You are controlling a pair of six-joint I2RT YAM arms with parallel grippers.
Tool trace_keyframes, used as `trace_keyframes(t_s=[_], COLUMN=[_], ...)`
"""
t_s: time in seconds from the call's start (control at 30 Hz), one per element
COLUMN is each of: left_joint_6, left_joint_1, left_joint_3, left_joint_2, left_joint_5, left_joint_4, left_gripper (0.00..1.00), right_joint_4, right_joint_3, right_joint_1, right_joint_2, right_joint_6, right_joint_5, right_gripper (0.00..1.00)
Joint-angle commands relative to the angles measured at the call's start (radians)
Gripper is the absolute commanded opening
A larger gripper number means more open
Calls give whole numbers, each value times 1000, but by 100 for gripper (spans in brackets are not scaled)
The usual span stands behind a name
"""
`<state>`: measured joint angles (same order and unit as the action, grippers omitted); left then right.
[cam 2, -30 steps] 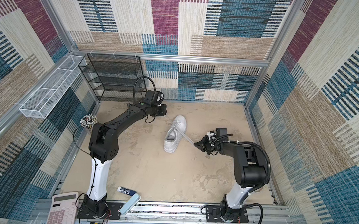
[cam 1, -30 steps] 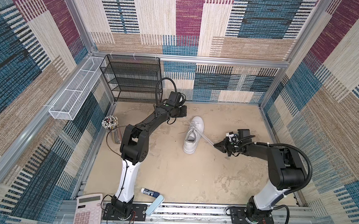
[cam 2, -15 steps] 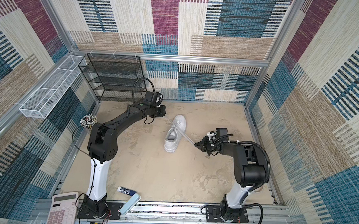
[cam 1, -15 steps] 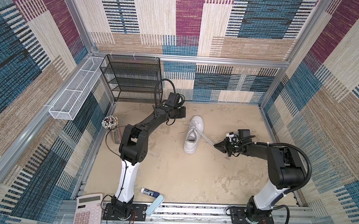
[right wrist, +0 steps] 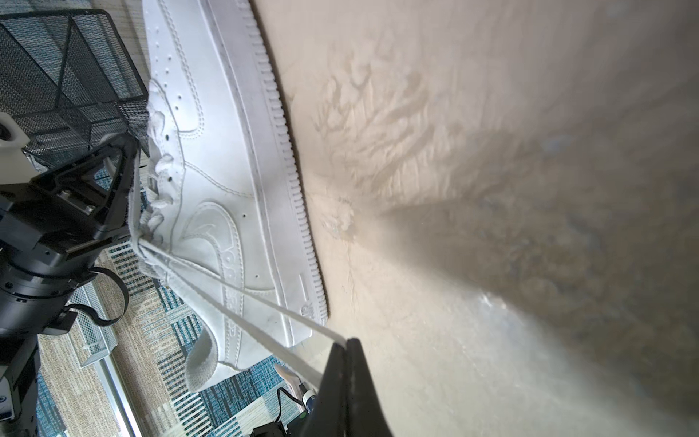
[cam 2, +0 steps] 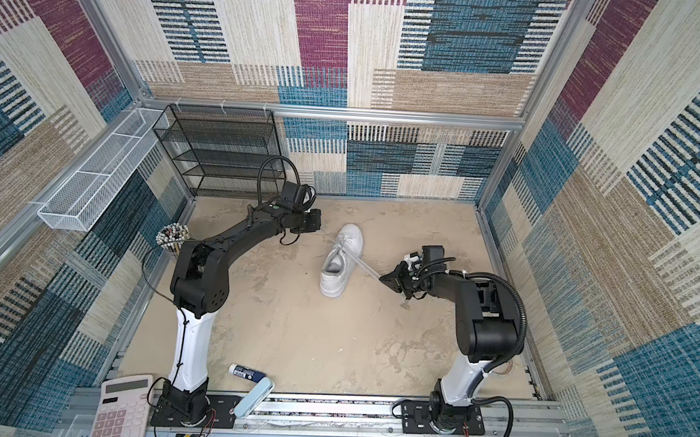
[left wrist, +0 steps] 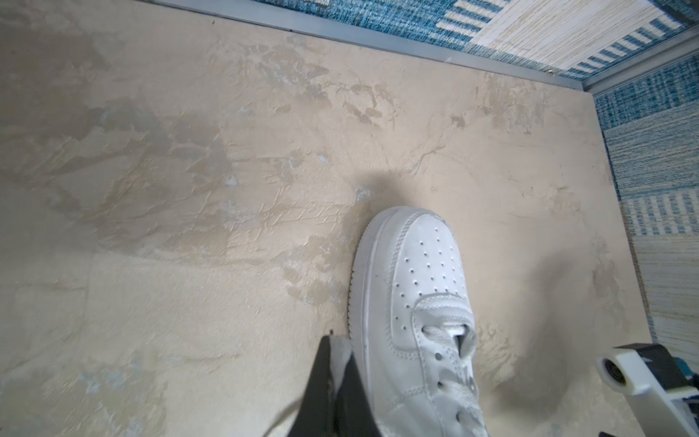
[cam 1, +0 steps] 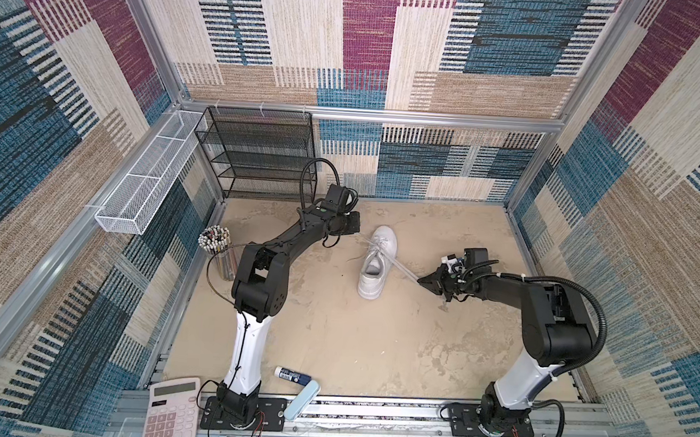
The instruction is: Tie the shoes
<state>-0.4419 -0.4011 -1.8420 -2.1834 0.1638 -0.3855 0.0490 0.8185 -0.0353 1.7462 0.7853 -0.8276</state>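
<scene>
White sneaker [cam 1: 374, 267] stands on the desk [cam 1: 333, 331] near the middle, toe toward the back wall. The left tool [left wrist: 332, 342] is squeezed tight on one of the laces [right wrist: 242, 299]. The right tool [cam 1: 421, 280] is squeezed tight on another, pulled straight out sideways.

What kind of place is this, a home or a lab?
Probably a robot test cell: aluminium frame lined with patterned carpet, left arm and right arm bolted to a base rail, a lone white sneaker between them.
</scene>
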Motion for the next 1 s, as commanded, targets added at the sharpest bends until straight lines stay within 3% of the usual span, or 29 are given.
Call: trace_keyframes(t_s=[0.0, 0.97], left_joint_6=[-4, -10], left_joint_1=[11, 24], left_joint_3=[-5, 15], left_joint_2=[20, 31], left_joint_5=[-50, -35], left_joint_4=[37, 41], left_gripper=[0, 0], right_joint_4=[16, 29], right_joint_3=[-15, -6], right_joint_1=[3, 17], right_joint_2=[-1, -8], right_joint_6=[-4, -15], right_joint_5=[15, 17], right_gripper=[0, 0])
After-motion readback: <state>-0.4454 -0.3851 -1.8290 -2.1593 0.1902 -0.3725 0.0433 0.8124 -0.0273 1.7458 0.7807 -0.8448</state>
